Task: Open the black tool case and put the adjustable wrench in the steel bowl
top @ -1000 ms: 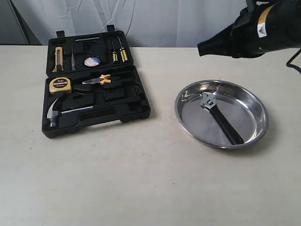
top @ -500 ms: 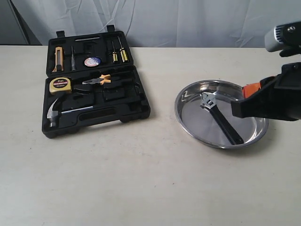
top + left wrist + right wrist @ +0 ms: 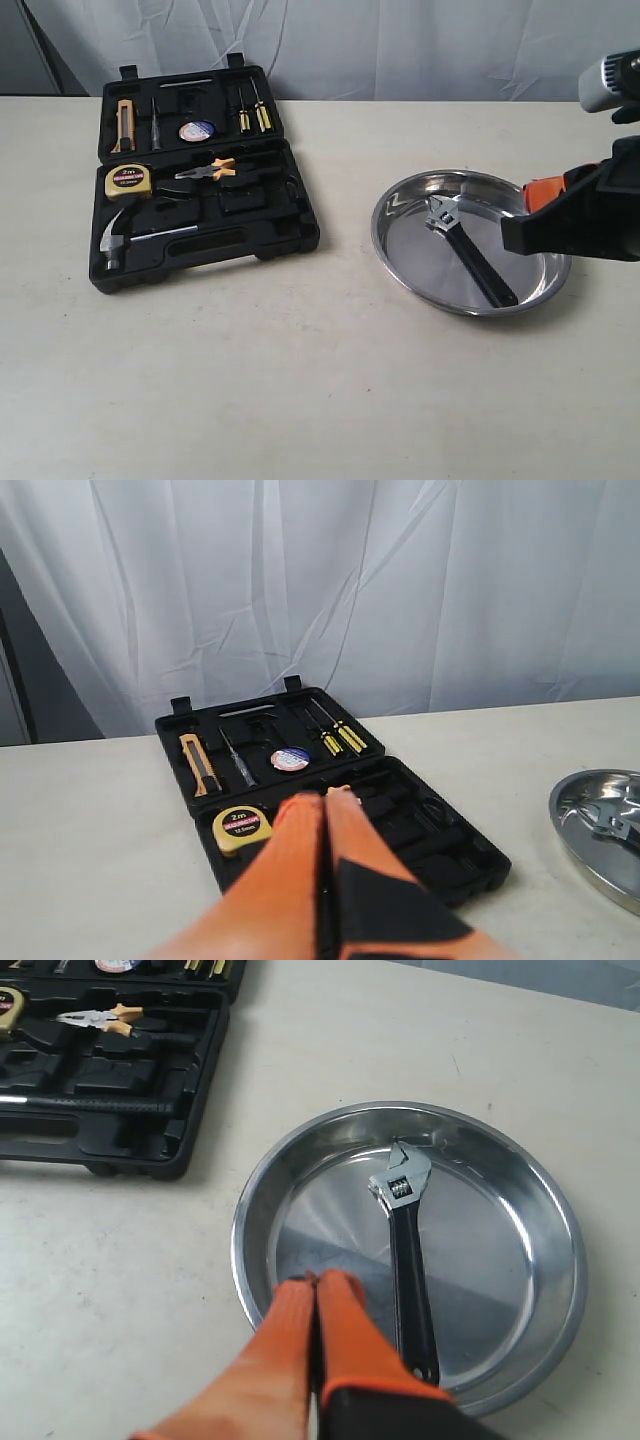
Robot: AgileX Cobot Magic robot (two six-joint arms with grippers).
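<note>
On the pale counter [image 3: 300, 380], the black tool case [image 3: 200, 180] lies open to the left, its lid folded back flat toward the white curtain [image 3: 400, 40]. A yellow tape measure [image 3: 127, 180], orange-handled pliers [image 3: 207, 170] and a claw hammer [image 3: 125, 238] sit in the moulded slots of the nearer half, and small screwdrivers and other tools fill the lid. To the right, apart from the case with bare counter between, stands the steel bowl [image 3: 385, 215]. The adjustable wrench [image 3: 470, 255] lies inside it, the silver head toward the far side and the black handle slanting down to the near right wall of the bowl.

The right claw [image 3: 317, 1280] hangs above the bowl's near edge, its orange fingers pressed together with nothing between them, well above the wrench and not touching it. The left claw [image 3: 323, 798] is likewise pinched tight and empty, raised over the counter and pointing toward the open case.
</note>
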